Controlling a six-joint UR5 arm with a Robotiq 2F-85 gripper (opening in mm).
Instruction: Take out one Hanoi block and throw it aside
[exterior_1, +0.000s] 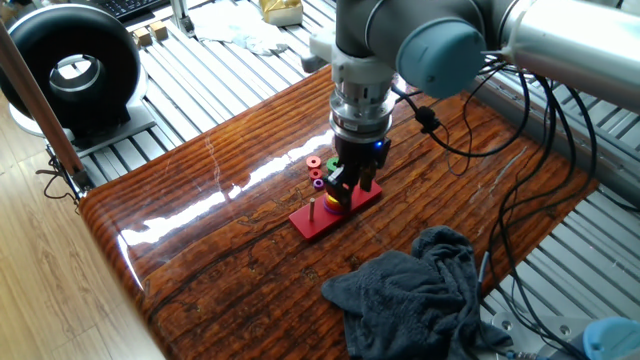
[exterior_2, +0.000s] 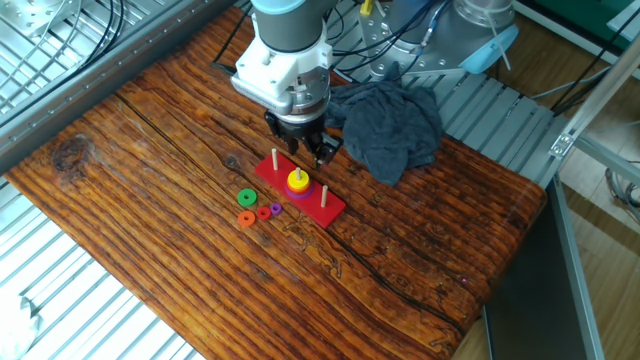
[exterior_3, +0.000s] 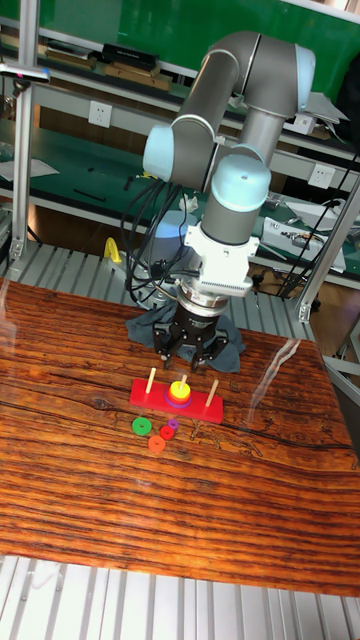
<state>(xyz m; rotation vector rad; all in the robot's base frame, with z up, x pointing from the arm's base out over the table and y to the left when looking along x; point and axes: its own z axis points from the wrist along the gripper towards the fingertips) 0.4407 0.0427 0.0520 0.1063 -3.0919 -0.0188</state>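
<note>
The Hanoi block (exterior_2: 297, 180), a small yellow ring, sits on top of a short stack on the middle peg of the red base (exterior_2: 318, 207). It also shows on that peg in the tall fixed view (exterior_3: 179, 389), and half hidden behind a finger in one fixed view (exterior_1: 333, 197). My gripper (exterior_2: 306, 152) hangs just behind the base on the cloth side, a little above it. It is open with nothing between its fingers (exterior_3: 192, 352) (exterior_1: 352, 182).
A green ring (exterior_2: 246, 198), an orange-red ring (exterior_2: 246, 218), a small red ring (exterior_2: 264, 211) and a purple ring (exterior_2: 275, 208) lie loose beside the base. A crumpled dark cloth (exterior_2: 393, 125) lies behind the arm. Metal slats surround the wooden table (exterior_2: 420, 270).
</note>
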